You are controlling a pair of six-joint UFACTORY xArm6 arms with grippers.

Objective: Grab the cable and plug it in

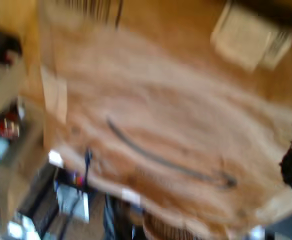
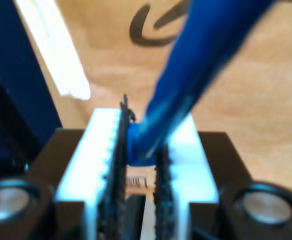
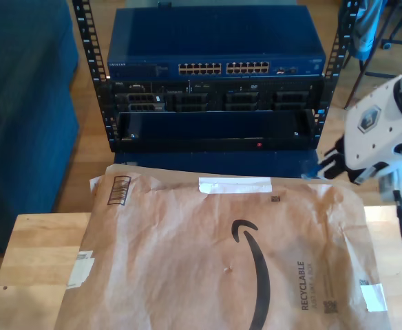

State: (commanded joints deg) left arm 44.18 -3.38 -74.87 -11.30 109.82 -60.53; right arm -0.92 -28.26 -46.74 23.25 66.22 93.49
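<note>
Between the fingers (image 2: 93, 150) of my second hand (image 2: 138, 150) sits the cable (image 2: 186, 75). The ridged black pads (image 2: 117, 150) are narrowed onto it, and it is pinched just inside the fingertips. From the grip the blue cord runs up and away from the hand, blurred by closeness. Its plug cannot be made out. Beneath and ahead of this hand lies a brown paper mailer (image 2: 246, 100), with part of its black curved mark (image 2: 146, 30) beyond the fingertips. A white strip (image 2: 56, 55) lies off to one side of the hand, next to something dark blue.

Whether my first hand is wide or narrow I cannot tell. Its camera looks down from well above the mailer (image 1: 176, 115), and the picture is smeared. The curved mark (image 1: 156, 155) shows as a dark streak far below.

From the exterior view, the mailer (image 3: 187, 261) covers most of the wooden tabletop (image 3: 39, 254). A rack (image 3: 215, 110) stands behind it, with a blue switch (image 3: 215, 45) on top showing rows of ports. A white arm (image 3: 380, 130) reaches in at the exterior view's right, with its dark end near the mailer's far corner. I cannot tell which arm it is.
</note>
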